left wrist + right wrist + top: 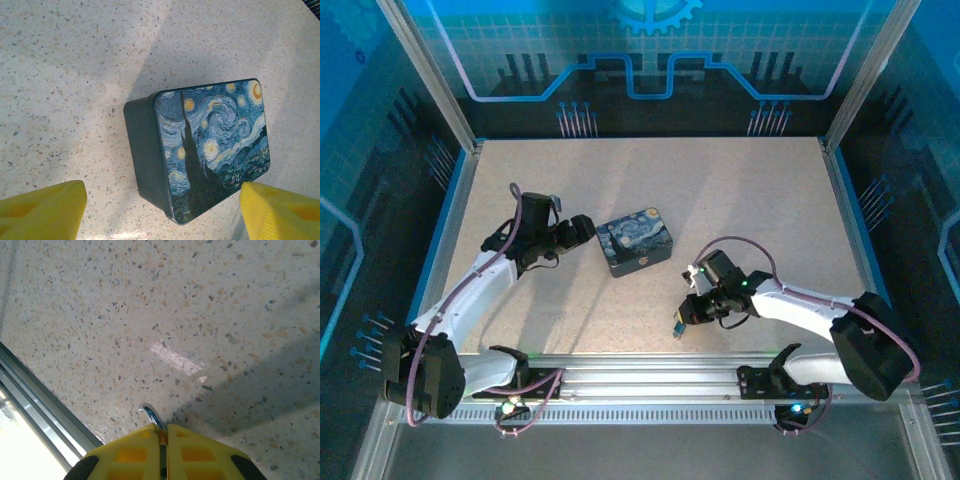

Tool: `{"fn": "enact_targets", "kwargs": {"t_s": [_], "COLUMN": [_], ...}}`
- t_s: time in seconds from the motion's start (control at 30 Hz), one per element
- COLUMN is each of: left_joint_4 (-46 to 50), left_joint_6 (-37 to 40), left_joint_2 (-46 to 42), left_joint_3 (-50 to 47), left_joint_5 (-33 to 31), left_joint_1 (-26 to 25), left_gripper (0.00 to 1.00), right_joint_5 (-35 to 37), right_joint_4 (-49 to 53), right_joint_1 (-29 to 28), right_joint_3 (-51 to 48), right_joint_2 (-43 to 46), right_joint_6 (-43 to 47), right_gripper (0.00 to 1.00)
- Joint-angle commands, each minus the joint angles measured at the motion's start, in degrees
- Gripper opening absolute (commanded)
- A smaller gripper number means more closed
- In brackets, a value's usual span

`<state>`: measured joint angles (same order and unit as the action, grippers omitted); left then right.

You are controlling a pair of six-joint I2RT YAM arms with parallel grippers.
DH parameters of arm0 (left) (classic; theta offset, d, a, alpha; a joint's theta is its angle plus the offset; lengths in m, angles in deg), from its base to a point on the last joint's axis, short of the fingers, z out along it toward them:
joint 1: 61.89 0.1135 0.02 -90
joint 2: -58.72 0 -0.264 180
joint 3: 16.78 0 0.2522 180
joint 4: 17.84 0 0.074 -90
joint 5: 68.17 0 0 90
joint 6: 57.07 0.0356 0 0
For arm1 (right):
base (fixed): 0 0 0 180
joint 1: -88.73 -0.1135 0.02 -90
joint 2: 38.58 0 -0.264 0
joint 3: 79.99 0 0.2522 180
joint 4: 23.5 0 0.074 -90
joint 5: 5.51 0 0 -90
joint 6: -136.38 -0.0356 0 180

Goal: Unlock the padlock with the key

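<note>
The right pincer (164, 432) was pressed shut, its yellow fingers (200, 455) meeting with almost no gap. Pinched between them was a small blue padlock with a curved silvery shackle. Part of it poked out, close above the speckled worktop (740, 190), and I could not tell whether it touched. From above, this pincer sat near and to the right of the painted tin box (635, 240), well apart from it and close to the metal rail (650, 365) along the near edge.

The left pincer (580, 230) was spread wide with nothing in its grasp. It sat just left of the tin box and was aimed at its left end. In its wrist view the two yellow fingers (42, 212) framed the box's dark side wall and swirly lid.

A pale speck (642, 262) on the box's near wall was too small to tell what it was.
</note>
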<state>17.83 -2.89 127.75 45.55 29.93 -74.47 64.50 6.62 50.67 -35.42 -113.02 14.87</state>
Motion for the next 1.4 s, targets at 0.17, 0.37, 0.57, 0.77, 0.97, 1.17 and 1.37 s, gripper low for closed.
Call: {"fn": "enact_targets", "kwargs": {"t_s": [0.17, 0.37, 0.57, 0.77, 0.97, 1.17, 1.37], "left_joint_4": [1.3, 1.3, 1.5, 2.0, 3.1, 3.3, 5.4], "left_joint_6": [0.9, 0.9, 0.9, 0.5, 0.6, -0.1, 0.1], "left_joint_2": [-0.9, -1.1, -1.5, -2.8, -5.3, -9.0, -13.5], "left_joint_3": [-0.9, -1.1, -1.4, -1.3, -1.2, -2.2, -2.0], "left_joint_5": [-0.2, 0.2, 0.1, -0.3, -1.1, -1.8, -3.6], "left_joint_1": [0.5, 0.5, 0.5, 0.5, 0.5, 0.6, 0.5], "left_gripper": [0.81, 0.81, 0.82, 0.81, 0.82, 0.85, 0.87], "right_joint_5": [-1.4, -1.2, -0.3, 0.7, 2.2, 6.0, 11.3], "right_joint_4": [-3.6, -3.7, -3.2, -2.4, -1.0, 1.5, 3.8], "right_joint_1": [0.7, 0.7, 0.8, 0.9, 0.9, 1.1, 1.9], "right_joint_3": [0.7, 1.1, 1.1, 1.1, 1.2, 1.9, 2.7], "right_joint_2": [-4.6, -5.6, -5.0, -3.6, -0.2, 5.3, 12.5], "right_joint_6": [-1.5, -1.8, -1.8, -1.9, -1.6, -0.8, -0.9], "right_gripper": [0.13, 0.16, 0.18, 0.20, 0.21, 0.26, 0.31]}}
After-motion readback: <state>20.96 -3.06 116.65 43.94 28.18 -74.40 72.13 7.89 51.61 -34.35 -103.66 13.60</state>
